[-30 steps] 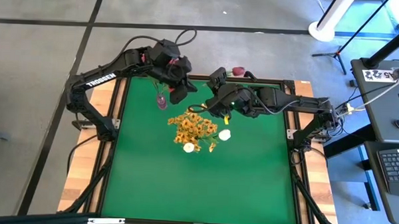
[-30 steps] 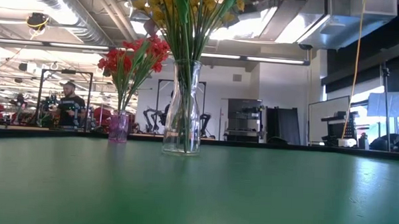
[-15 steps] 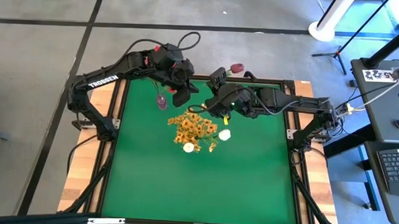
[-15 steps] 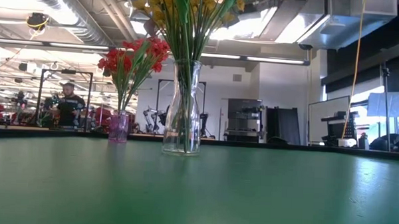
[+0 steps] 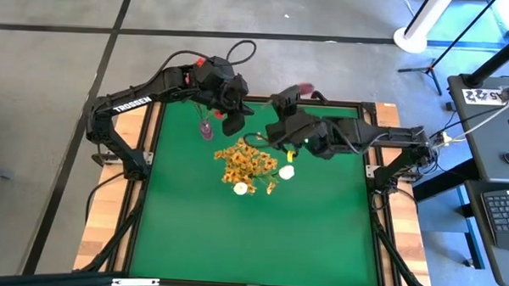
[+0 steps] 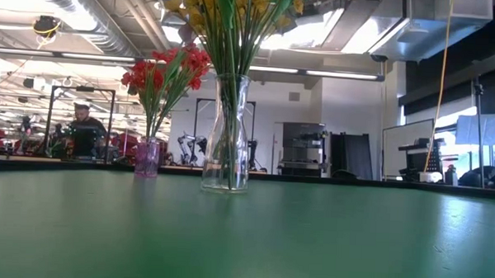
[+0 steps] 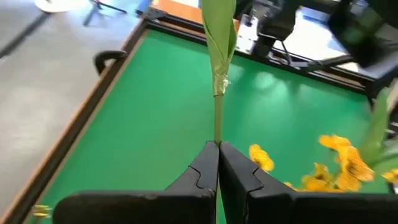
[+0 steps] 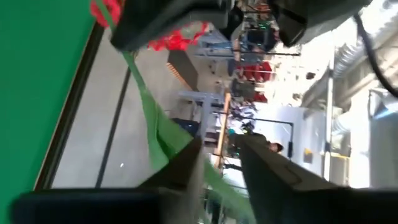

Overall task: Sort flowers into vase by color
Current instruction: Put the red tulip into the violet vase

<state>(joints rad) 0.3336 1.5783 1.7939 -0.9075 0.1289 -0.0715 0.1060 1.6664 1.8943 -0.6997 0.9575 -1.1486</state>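
Observation:
My left gripper (image 5: 232, 117) (image 7: 218, 149) hovers over the table's far edge, beside the small purple vase (image 5: 206, 130) (image 6: 147, 159) of red clusters (image 6: 171, 70). It is shut on a thin green stem (image 7: 218, 118). That stem runs toward my right gripper (image 5: 281, 100) (image 8: 227, 168), which is open with the stem (image 8: 146, 106) and its leaf passing between the fingers. A dark pink rose bud (image 5: 303, 86) shows blurred just beyond it. The clear vase (image 6: 227, 138) holds yellow-orange clusters (image 5: 247, 162) and white tulip buds (image 5: 286, 172). My left gripper pinches the green stem near its bare lower end (image 7: 218, 135) between the two shut fingers. The stem runs straight out from the fingers, along their line, with a furled leaf (image 7: 221, 43) farther up. It is lifted clear of the green table.
Both vases stand on the green mat (image 5: 320, 222), the purple one near the far edge, the clear one toward the middle. The mat's near half is bare. A raised frame (image 5: 370, 105) borders the table. A person (image 6: 84, 129) shows far back in the room.
My right arm has drawn a little toward the table's right edge. The rose bud has shifted slightly toward the far edge and shows blurred. My left gripper has stayed near the purple vase.

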